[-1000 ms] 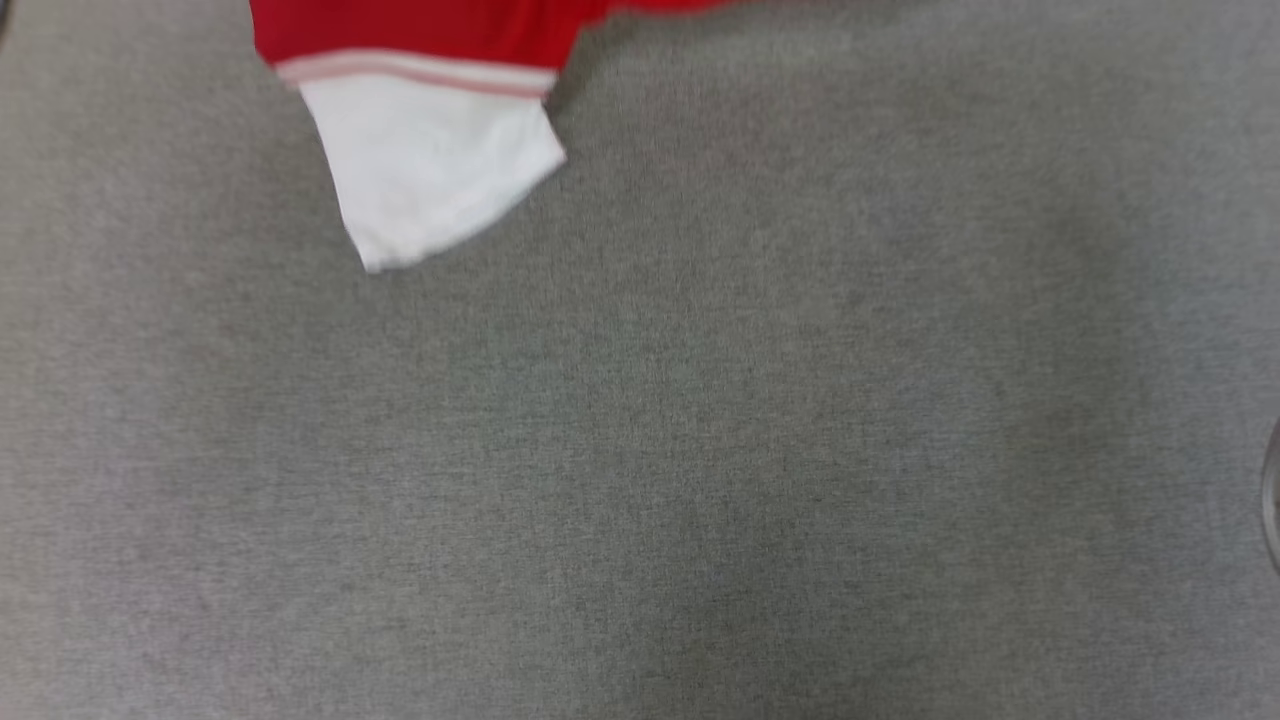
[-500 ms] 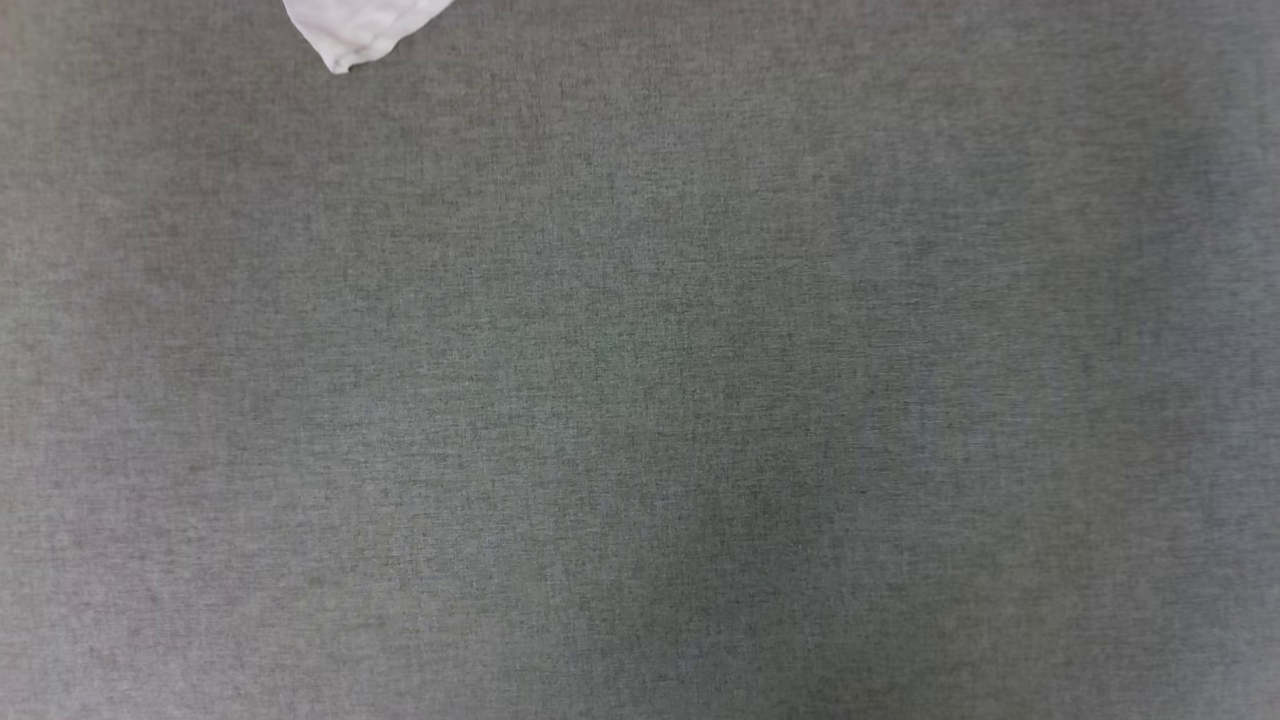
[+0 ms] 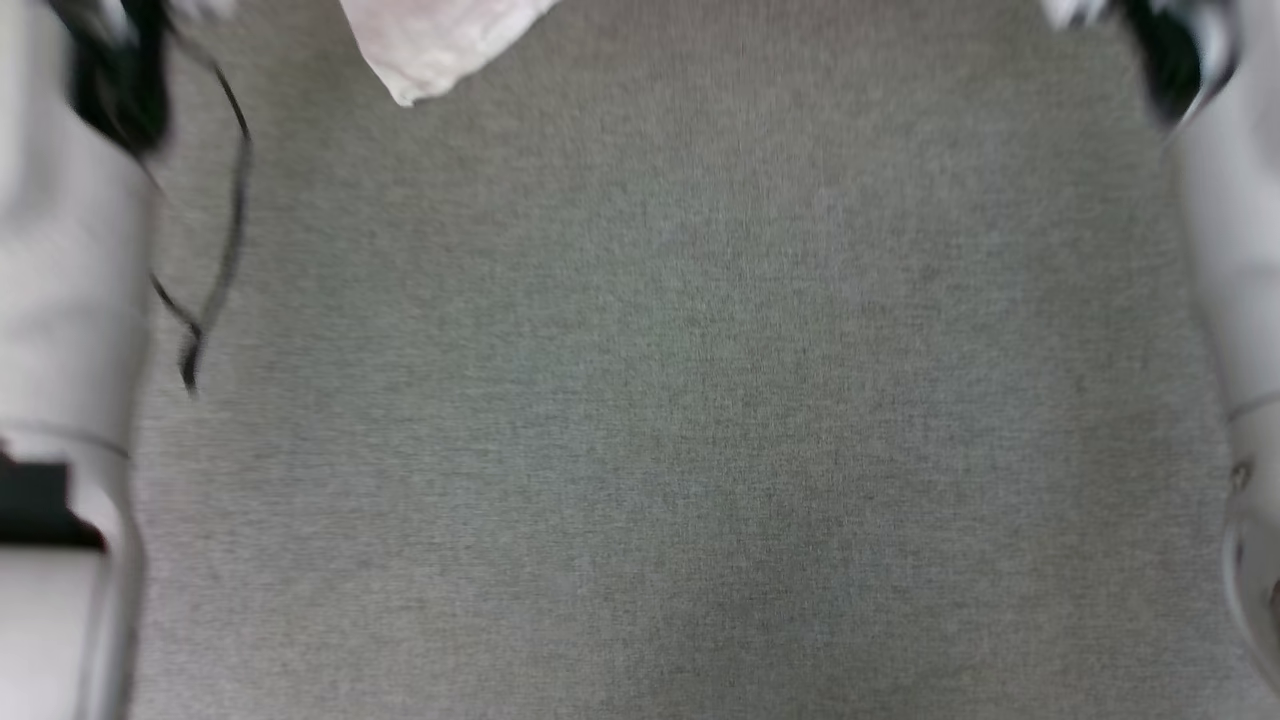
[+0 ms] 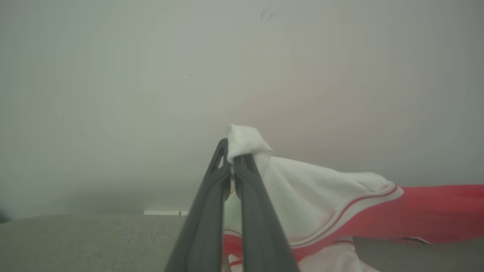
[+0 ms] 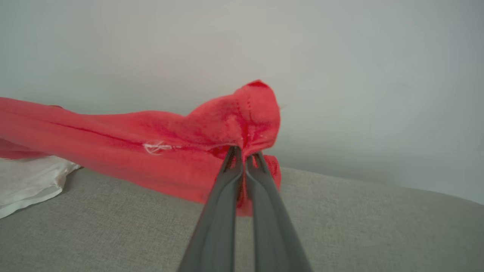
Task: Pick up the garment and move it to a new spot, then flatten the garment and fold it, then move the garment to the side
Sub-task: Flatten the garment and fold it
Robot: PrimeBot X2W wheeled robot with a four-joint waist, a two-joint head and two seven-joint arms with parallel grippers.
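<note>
Left gripper [image 4: 231, 166]: jaws pinching the garment [image 4: 325, 192] by its white sleeve.
Right gripper [image 5: 244, 153]: jaws pinching a red corner (fabric drawn sideways).
Garment: held off the grey surface [image 3: 640, 400].
Forearms [image 3: 60, 280]: reaching forward at both sides.

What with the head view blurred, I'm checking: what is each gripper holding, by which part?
The left gripper pinches the garment by a white sleeve's tip; the right gripper pinches its red edge.

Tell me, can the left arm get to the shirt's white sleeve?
Yes, it seems so: the left arm has its jaws shut on the white sleeve of the garment, nothing in between.
</note>
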